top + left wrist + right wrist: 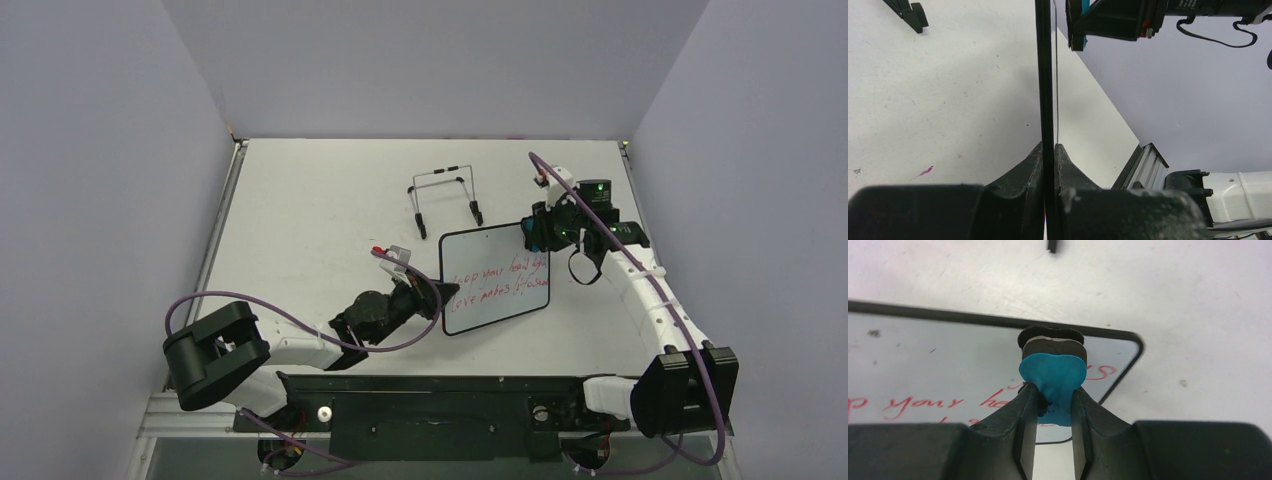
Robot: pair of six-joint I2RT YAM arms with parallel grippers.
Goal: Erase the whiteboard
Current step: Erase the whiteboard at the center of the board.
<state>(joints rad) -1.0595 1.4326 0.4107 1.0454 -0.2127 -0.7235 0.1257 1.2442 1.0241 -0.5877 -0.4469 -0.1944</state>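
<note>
The whiteboard [495, 282], bearing two lines of red handwriting, was near the middle of the surface [300, 220]. It sat on the near side of a wire stand [445, 195], which stood apart from it toward the far edge. The left gripper [436, 298] was clamped on the board's left edge, the frame showing edge-on between its fingers. The right gripper [1053, 402] was closed on a blue eraser [1053, 371], whose dark pad lay at the board's far right corner. Whether the pad pressed on the board could not be told.
</note>
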